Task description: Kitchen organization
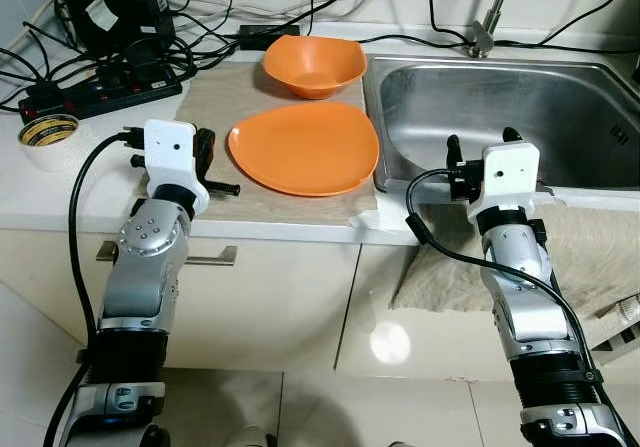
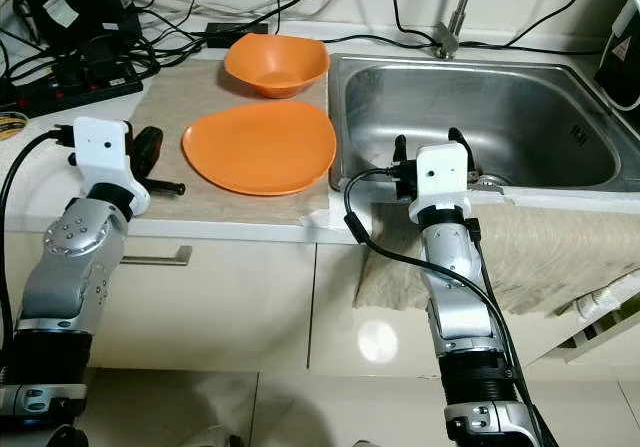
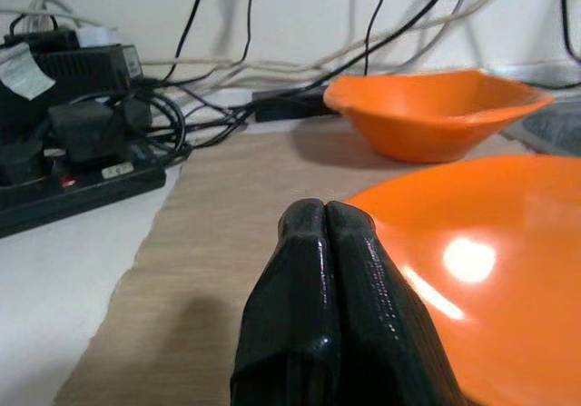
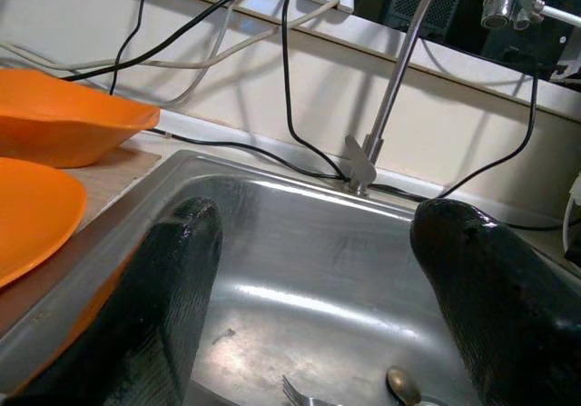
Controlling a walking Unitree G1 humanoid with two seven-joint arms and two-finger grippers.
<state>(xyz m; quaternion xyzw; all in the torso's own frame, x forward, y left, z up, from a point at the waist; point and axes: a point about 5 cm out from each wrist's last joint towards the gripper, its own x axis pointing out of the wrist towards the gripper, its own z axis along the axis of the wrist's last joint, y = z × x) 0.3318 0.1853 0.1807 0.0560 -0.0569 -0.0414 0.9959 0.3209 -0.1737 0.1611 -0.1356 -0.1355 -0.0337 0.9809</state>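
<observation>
An orange plate (image 1: 305, 147) lies flat on a beige mat (image 1: 225, 92) in the middle of the head views, with an orange bowl (image 1: 313, 64) standing upright just behind it, toward the top centre of the frame. The two are close together, but whether they touch cannot be told. Right of the mat, filling the upper right of the frame, is a steel sink (image 1: 560, 117) with a tap (image 1: 487, 27) rising at its back edge. A fork (image 4: 300, 394) and a spoon (image 4: 404, 386) lie at the bottom of the basin, seen low in the right wrist view.

The left gripper (image 1: 212, 167) sits at the left centre of the frame, low over the mat just beside the plate's left rim. Its two black fingers (image 3: 331, 306) are pressed flat together with nothing between them.

The right gripper (image 1: 480, 147) hangs at the front rim of the sink, right of centre, its fingers (image 4: 172, 288) spread wide apart and empty, pointing into the basin. A pale cloth (image 1: 590, 257) drapes over the counter edge below the sink at the lower right.

In the upper left corner a black power strip (image 1: 95, 92) lies among tangled cables (image 1: 200, 27), and a roll of tape (image 1: 48, 139) sits on the white counter (image 1: 40, 192) at the left edge.
</observation>
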